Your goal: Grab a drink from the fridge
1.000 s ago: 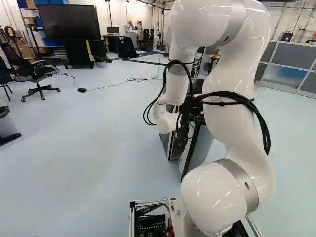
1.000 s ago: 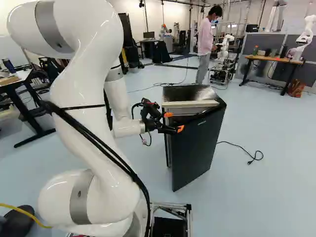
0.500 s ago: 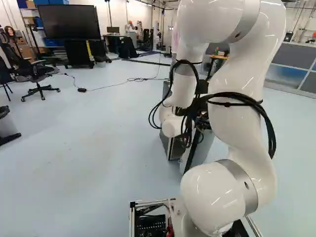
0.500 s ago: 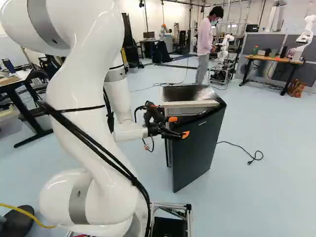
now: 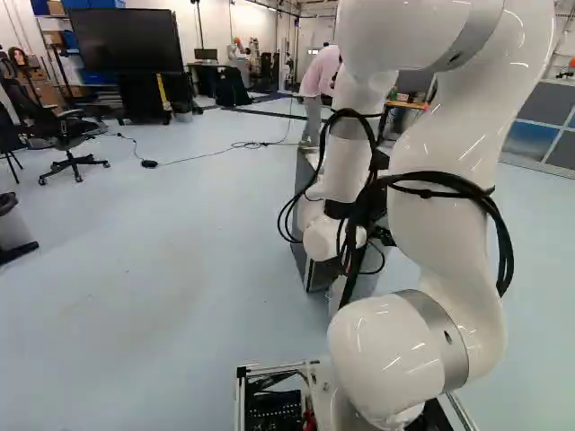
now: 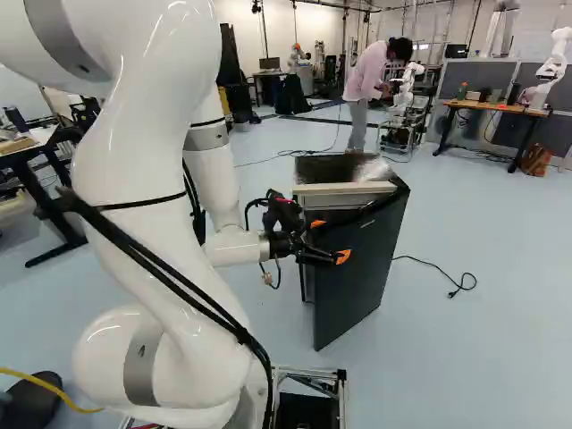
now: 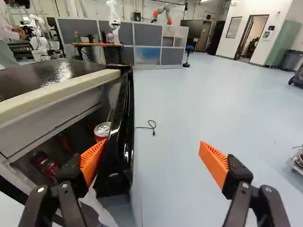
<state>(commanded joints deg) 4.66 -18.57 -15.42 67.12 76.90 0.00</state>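
Forward and level, the arm (image 6: 147,192) had shifted its gripper (image 7: 153,142) along the fridge (image 6: 344,189); the base showed no movement. Jaws: standing wide, gripping nothing. One orange pad (image 7: 92,161) sat in the gap between cabinet and door (image 7: 120,142), close against the door's inner side; the opposite pad (image 7: 214,164) was outside, above the floor (image 7: 170,189). The door stood ajar.

Location of the drinks: one can (image 7: 102,128) stood upright, its long axis near vertical, just ahead of the inner pad on the fridge side. Further red cans (image 7: 46,165) lay deeper inside, beyond the same pad. The step in hand was judged to be widening the opening; the inner pad would need to push the door outward, at risk of slipping off or jostling the upright can. Markings were visible on the cans; no wording was recorded.
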